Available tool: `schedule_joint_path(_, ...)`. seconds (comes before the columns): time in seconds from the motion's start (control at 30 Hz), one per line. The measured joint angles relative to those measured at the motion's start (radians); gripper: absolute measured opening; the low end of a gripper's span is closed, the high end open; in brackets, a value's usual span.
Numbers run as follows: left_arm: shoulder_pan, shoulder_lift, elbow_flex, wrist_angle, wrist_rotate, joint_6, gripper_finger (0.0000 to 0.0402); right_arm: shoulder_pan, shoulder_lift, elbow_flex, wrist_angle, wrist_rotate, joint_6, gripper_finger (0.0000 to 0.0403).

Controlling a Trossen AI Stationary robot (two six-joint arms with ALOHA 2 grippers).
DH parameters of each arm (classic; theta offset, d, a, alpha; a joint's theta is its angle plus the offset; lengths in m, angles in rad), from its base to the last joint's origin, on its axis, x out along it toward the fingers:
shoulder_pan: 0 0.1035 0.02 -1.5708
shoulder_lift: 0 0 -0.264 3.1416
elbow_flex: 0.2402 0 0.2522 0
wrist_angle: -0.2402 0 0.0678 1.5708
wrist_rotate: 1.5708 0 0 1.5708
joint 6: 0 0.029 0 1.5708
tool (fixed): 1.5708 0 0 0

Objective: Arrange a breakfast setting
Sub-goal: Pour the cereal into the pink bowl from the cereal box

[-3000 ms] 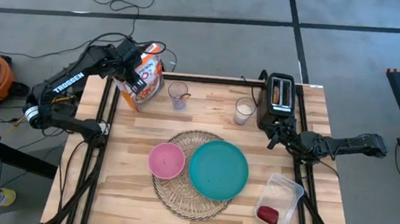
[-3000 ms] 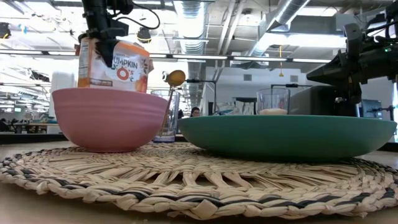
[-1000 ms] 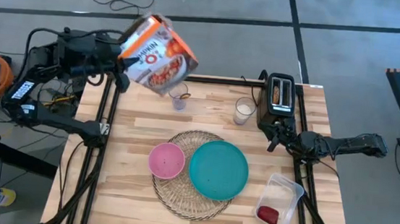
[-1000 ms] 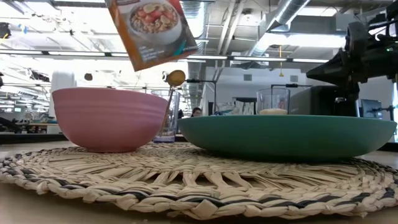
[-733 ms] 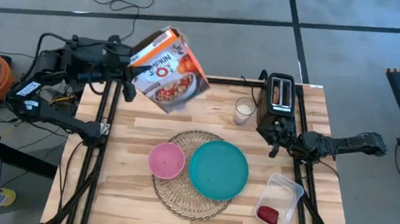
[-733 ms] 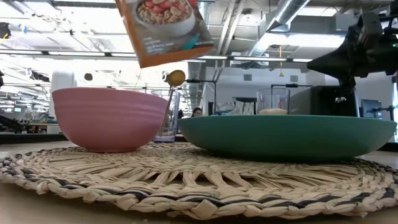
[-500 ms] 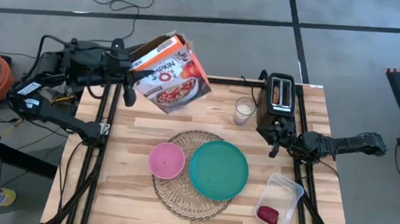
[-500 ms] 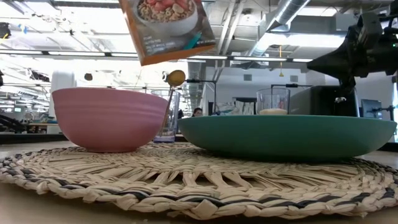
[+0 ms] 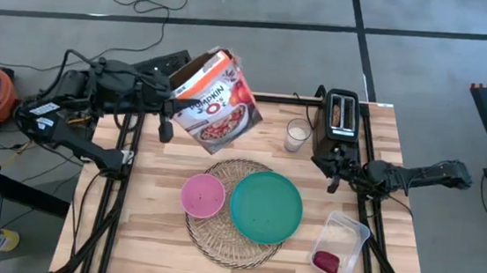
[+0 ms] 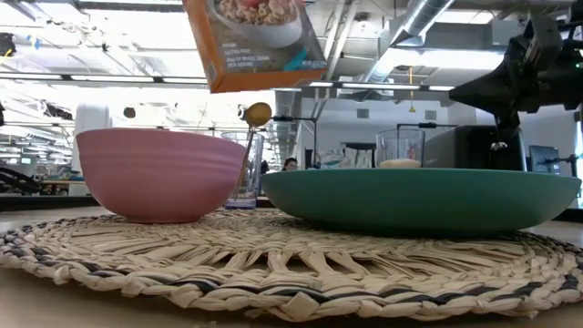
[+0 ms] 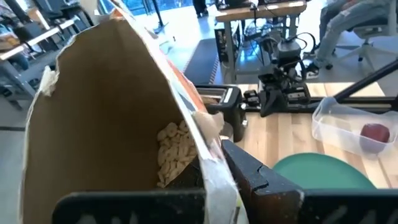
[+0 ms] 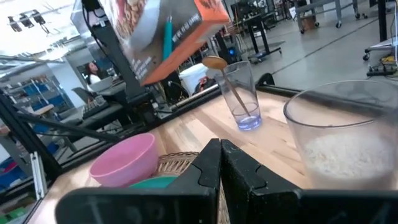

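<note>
My left gripper (image 9: 172, 105) is shut on an open orange cereal box (image 9: 215, 103), held tilted in the air above the table's far left part; it also shows in the low view (image 10: 255, 41). A pink bowl (image 9: 202, 195) and a teal plate (image 9: 266, 206) stand on the round wicker mat (image 9: 236, 242). The gold spoon (image 10: 258, 114) stands in a clear glass (image 12: 241, 93) behind the bowl. The dark-red fruit (image 9: 326, 261) lies in the clear tub (image 9: 346, 229). My right gripper (image 9: 332, 171) is shut and empty beside the black toaster (image 9: 340, 118). I see no bread ring. My left gripper holds the cereal box by a side wall at its open top (image 11: 211, 163). One finger (image 11: 258, 177) lies on the outside of that wall; the box hides the other. The fingers come level from the table's left side. The box is lifted clear and tilted, with cereal (image 11: 174, 149) inside.
A glass with something white (image 9: 297, 134) stands next to the toaster at the back right. The tub sits at the table's near right corner. Bare wood lies left of the mat and along the near edge.
My left gripper has carried the cereal box toward the table's right and near edges, from beyond the far left corner to above the table behind the pink bowl. The box stays lifted and tilted.
</note>
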Motion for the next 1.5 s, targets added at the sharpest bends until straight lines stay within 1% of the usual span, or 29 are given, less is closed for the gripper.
schedule_joint_path(0.1, -0.007, 0.016, 0.0, 0.0, 0.024, 0.001, 0.0, 0.0, 0.018, 0.0, -0.003, -0.007, 0.01, 0.0035)
schedule_joint_path(0.33, -0.06, 0.046, 0.0, 0.047, 0.024, 0.033, 0.0, 0.0, 0.072, 0.0, 0.052, -0.043, 0.009, 0.0037)
schedule_joint_path(0.4, -0.077, 0.054, 0.0, 0.06, 0.023, 0.042, 0.0, 0.0, 0.09, 0.0, 0.069, -0.054, 0.008, 0.0043)
schedule_joint_path(0.47, -0.089, 0.06, 0.0, 0.073, 0.023, 0.051, 0.0, 0.0, 0.112, 0.0, 0.085, -0.055, 0.008, 0.0059)
schedule_joint_path(0.53, -0.099, 0.063, 0.0, 0.08, 0.022, 0.058, 0.0, 0.0, 0.139, 0.0, 0.111, -0.055, 0.016, 0.0083)
schedule_joint_path(0.6, -0.108, 0.069, 0.0, 0.101, 0.019, 0.063, 0.0, 0.0, 0.17, 0.0, 0.147, -0.055, 0.023, 0.0116)
schedule_joint_path(0.83, -0.134, 0.071, 0.0, 0.158, 0.012, 0.084, 0.0, 0.0, 0.32, 0.0, 0.325, -0.056, 0.034, 0.0265)
schedule_joint_path(0.9, -0.135, 0.071, 0.0, 0.167, 0.015, 0.089, 0.0, 0.0, 0.369, 0.0, 0.38, -0.057, 0.04, 0.0295)
schedule_joint_path(1.0, -0.135, 0.071, 0.0, 0.175, 0.019, 0.094, 0.0, 0.0, 0.441, 0.0, 0.478, -0.06, 0.011, 0.0323)
schedule_joint_path(1.1, -0.135, 0.072, 0.0, 0.176, 0.021, 0.095, 0.0, -0.002, 0.503, 0.0, 0.582, -0.078, -0.023, 0.0334)
schedule_joint_path(1.17, -0.135, 0.073, 0.0, 0.177, 0.021, 0.095, 0.0, -0.002, 0.533, 0.0, 0.618, -0.051, -0.065, 0.0336)
schedule_joint_path(1.23, -0.135, 0.074, 0.0, 0.178, 0.021, 0.095, 0.0, -0.002, 0.542, 0.0, 0.617, 0.0, -0.086, 0.0336)
schedule_joint_path(1.3, -0.135, 0.075, 0.0, 0.178, 0.021, 0.095, 0.0, -0.002, 0.541, 0.0, 0.61, 0.026, -0.084, 0.0335)
schedule_joint_path(1.5, -0.135, 0.075, 0.0, 0.18, 0.023, 0.095, 0.0, -0.003, 0.541, 0.0, 0.602, 0.027, -0.042, 0.0332)
